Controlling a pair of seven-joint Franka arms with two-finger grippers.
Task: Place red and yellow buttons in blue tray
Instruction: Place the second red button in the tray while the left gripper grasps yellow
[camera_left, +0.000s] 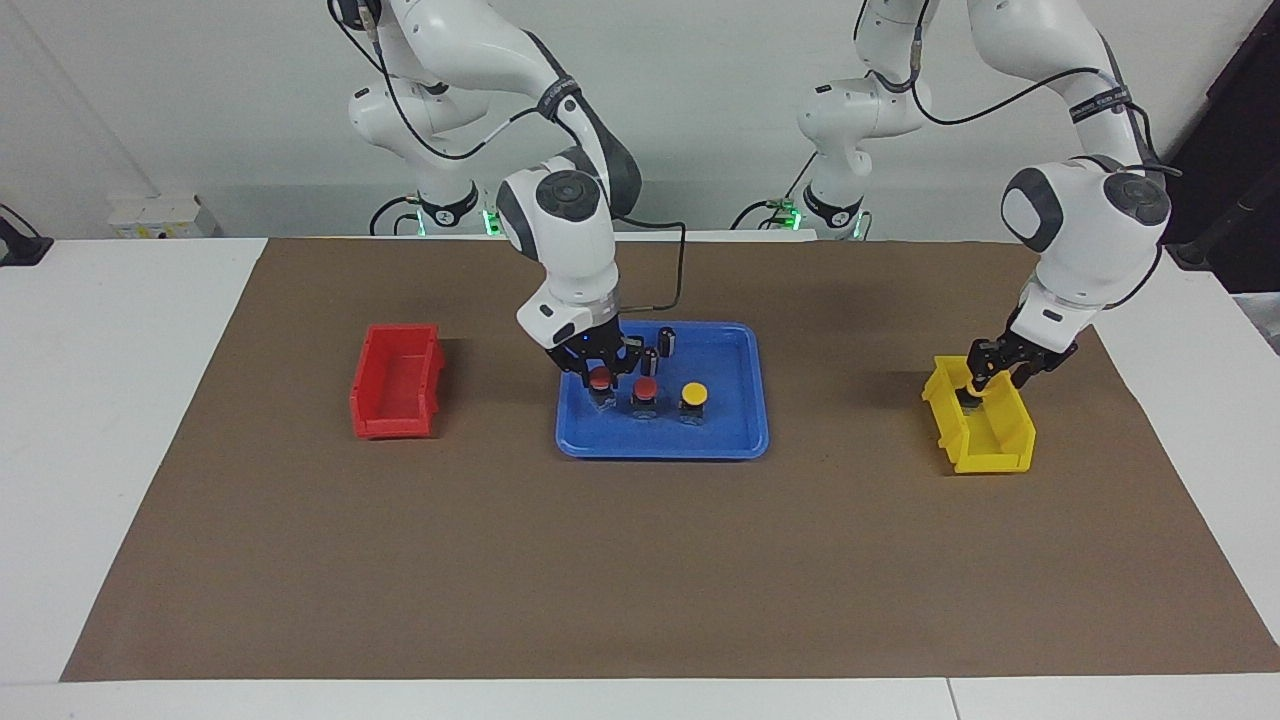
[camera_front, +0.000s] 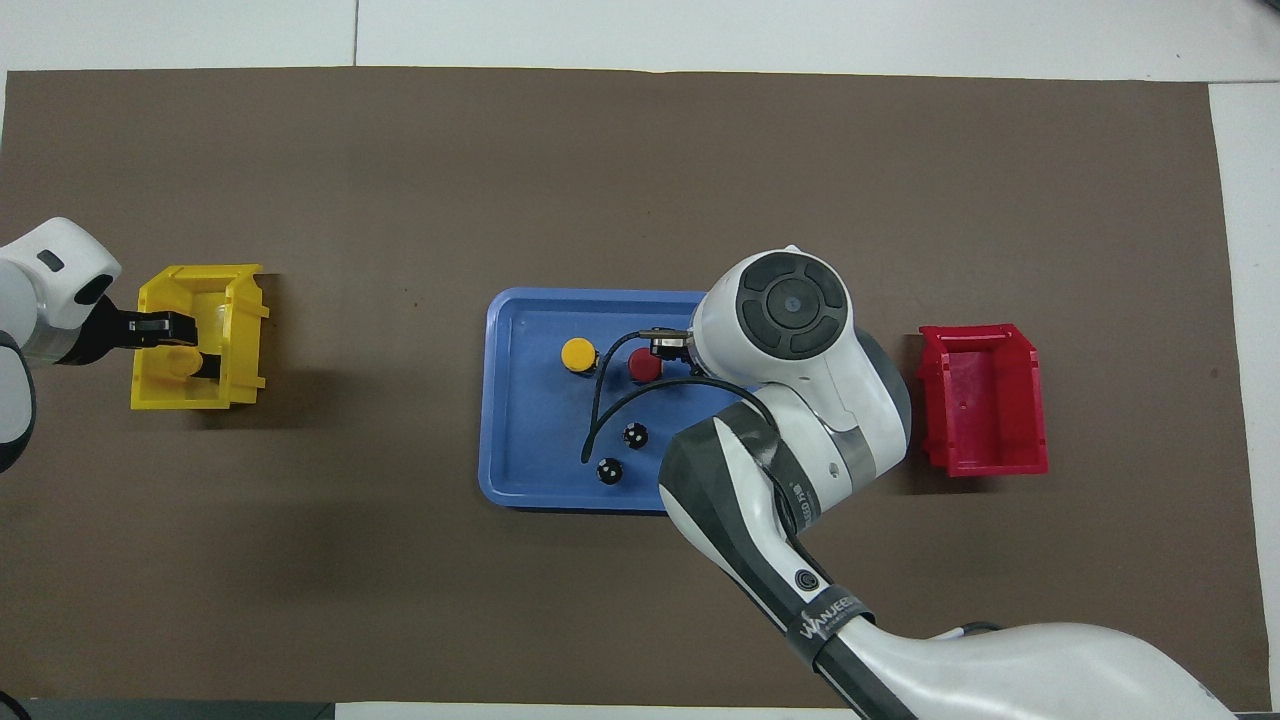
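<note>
The blue tray (camera_left: 660, 447) lies mid-table and also shows in the overhead view (camera_front: 497, 400). A red button (camera_left: 646, 390) and a yellow button (camera_left: 693, 393) stand in it, both also seen from overhead, red (camera_front: 645, 365) and yellow (camera_front: 578, 353). My right gripper (camera_left: 600, 380) is over the tray, shut on a second red button (camera_left: 599, 377) well above the tray floor. The arm hides that button in the overhead view. My left gripper (camera_left: 995, 383) is over the yellow bin (camera_left: 1000, 455), above a yellow button (camera_front: 178, 358).
Two dark capless cylinders (camera_left: 667, 340) (camera_left: 650, 360) stand in the tray, nearer to the robots than the buttons. A red bin (camera_left: 397, 382) sits toward the right arm's end of the brown mat. The yellow bin (camera_front: 240, 330) sits toward the left arm's end.
</note>
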